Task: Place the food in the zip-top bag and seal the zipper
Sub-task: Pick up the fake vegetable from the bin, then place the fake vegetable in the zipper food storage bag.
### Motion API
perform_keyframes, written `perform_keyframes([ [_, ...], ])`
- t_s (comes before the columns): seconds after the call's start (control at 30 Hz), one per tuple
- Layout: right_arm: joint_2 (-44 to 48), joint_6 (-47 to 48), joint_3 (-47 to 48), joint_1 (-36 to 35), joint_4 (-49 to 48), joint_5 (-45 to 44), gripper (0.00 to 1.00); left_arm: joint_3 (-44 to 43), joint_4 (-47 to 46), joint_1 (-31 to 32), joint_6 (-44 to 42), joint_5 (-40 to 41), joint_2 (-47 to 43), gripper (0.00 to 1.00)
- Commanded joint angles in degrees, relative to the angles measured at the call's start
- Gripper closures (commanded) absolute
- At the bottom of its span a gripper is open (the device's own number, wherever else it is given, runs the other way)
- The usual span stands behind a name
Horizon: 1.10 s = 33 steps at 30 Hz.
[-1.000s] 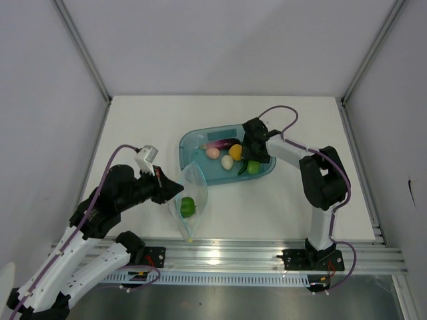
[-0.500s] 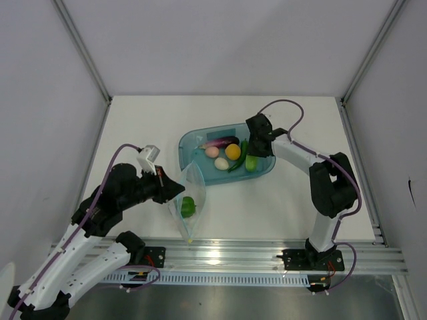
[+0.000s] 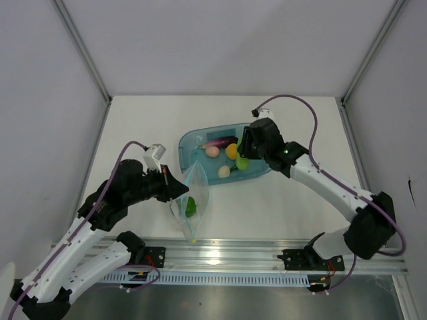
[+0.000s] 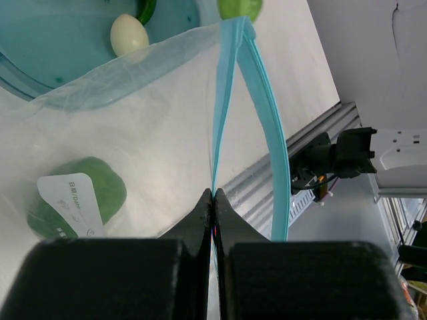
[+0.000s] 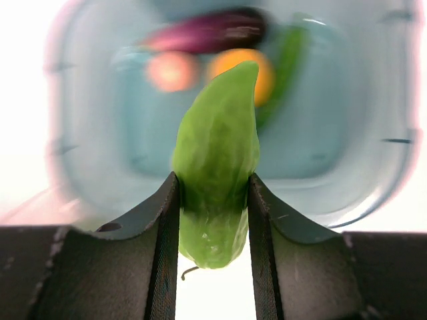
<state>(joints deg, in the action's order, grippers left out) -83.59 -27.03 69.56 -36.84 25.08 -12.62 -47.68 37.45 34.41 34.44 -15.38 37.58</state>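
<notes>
Clear, crinkly plastic zip-top bag [image 3: 192,192] sits left of centre on the white counter [image 3: 147,127]. The left claw [image 4: 213,198] is clamped on its light teal zipper strip [image 4: 225,100], whose mouth gapes; a labelled green piece [image 4: 80,193] lies inside. Beside it, the translucent teal tray [image 3: 185,143] holds a pink ball [image 3: 212,152], purple eggplant [image 3: 223,141], cream egg [image 3: 224,171] and orange-yellow ball [image 3: 231,151]. Above the tray's right part, the right claw [image 5: 213,193] grips a bright green chunk [image 5: 217,133].

Top cam: high, behind my bases [image 3: 143,255], looks down on whole table [image 3: 147,120]. L wrist cam: tight behind left gripper [image 4: 213,195], faces along bag [image 4: 133,107] mouth toward tray [image 4: 60,53]. R wrist cam: v. close, faces down past right gripper [image 5: 213,187] into tray. All 3 share tray, chunk [image 5: 217,133].
</notes>
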Motion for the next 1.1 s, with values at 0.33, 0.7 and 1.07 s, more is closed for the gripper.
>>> perform_keyframes([
  [0.33,18.37,-2.95,-1.01,-28.71,-11.28,-3.35,1.00,-0.40,-2.38,-0.49,3.00,0.88,0.03,1.00],
  [0.7,13.81,-4.07,-2.76,-39.53,-16.38,-11.53,1.00,-0.40,-2.03,-0.58,3.97,1.93,-1.11,0.99],
  [1.07,9.06,-11.64,-3.82,-42.35,-15.15,-19.99,0.99,0.57,-3.00,-0.58,5.82,0.35,-2.51,0.99],
])
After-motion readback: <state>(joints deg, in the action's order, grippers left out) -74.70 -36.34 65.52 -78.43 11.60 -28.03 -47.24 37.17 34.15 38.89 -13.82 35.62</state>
